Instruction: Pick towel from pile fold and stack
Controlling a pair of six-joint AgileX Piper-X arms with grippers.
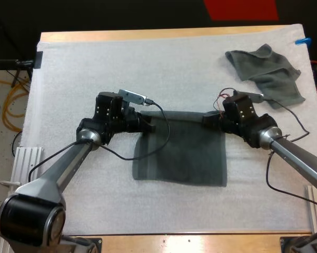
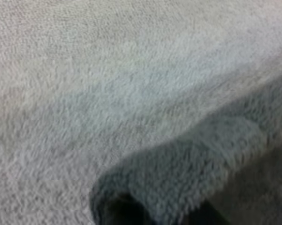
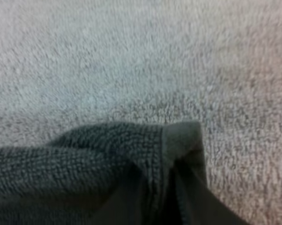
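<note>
Left end effector (image 1: 148,125), right end effector (image 1: 207,120) — each grips the spread towel (image 1: 182,155).

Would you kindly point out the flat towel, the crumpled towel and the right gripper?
flat towel (image 1: 185,158): high view, middle of the spread cloth.
crumpled towel (image 1: 266,74): high view, centre of the heap.
right gripper (image 1: 206,120): high view, between its fingertips at the flat towel's corner.

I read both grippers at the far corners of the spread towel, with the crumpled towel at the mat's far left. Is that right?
Not quite. The crumpled towel lies at the far right of the mat, not the far left; the high view shows it. The left gripper and right gripper are indeed at the far corners of the spread towel.
</note>
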